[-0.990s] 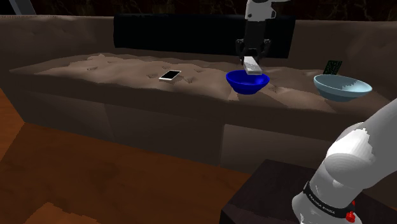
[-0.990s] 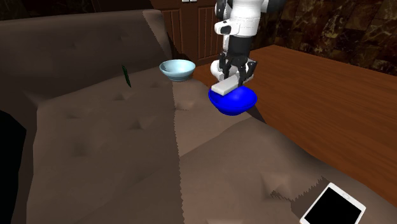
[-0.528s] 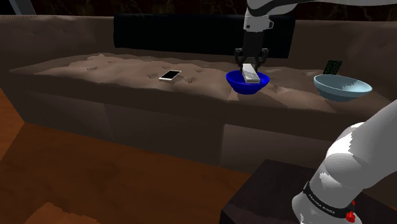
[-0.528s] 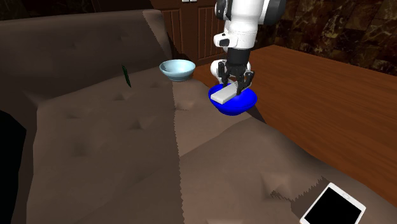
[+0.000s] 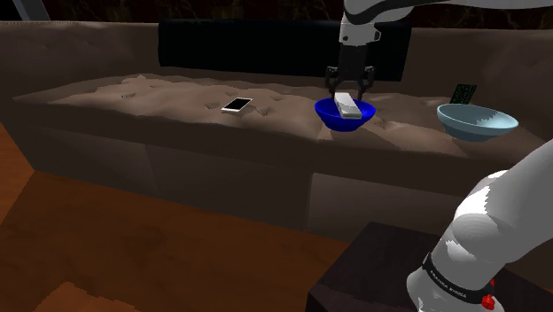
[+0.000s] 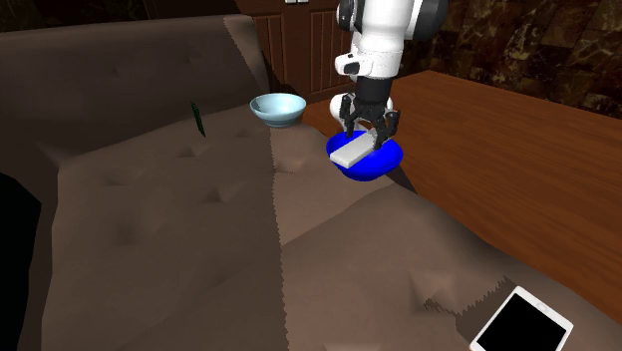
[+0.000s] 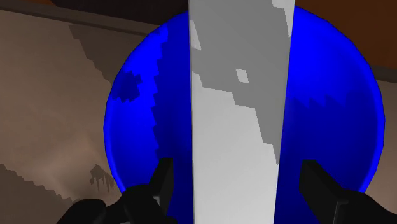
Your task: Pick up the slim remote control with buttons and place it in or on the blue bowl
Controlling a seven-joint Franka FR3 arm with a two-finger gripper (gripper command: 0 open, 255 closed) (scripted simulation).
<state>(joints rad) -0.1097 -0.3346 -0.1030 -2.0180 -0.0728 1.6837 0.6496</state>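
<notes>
The remote [image 5: 348, 105], drawn plain white and grey, lies across the blue bowl [image 5: 345, 118] on the sofa seat [image 5: 159, 93], right of centre in the shoulder view. It sits directly under the gripper [image 5: 348, 87]. In the second exterior view, upper middle of the frame, the remote [image 6: 351, 151] rests tilted on the bowl [image 6: 384, 162], one end poking out over the rim, with the gripper [image 6: 365, 136] just above it.

In the wrist view the remote [image 7: 235, 114] runs as a long strip between the fingers [image 7: 164, 181] over the bowl [image 7: 143, 127]. The gripper [image 7: 237, 167] is spread wide. Blue shows on either side between remote and fingers, so it grips nothing and touches nothing.

A white phone [image 5: 237, 105] lies left of the bowl in the shoulder view, and a pale bowl [image 5: 476, 120] at far right.
</notes>
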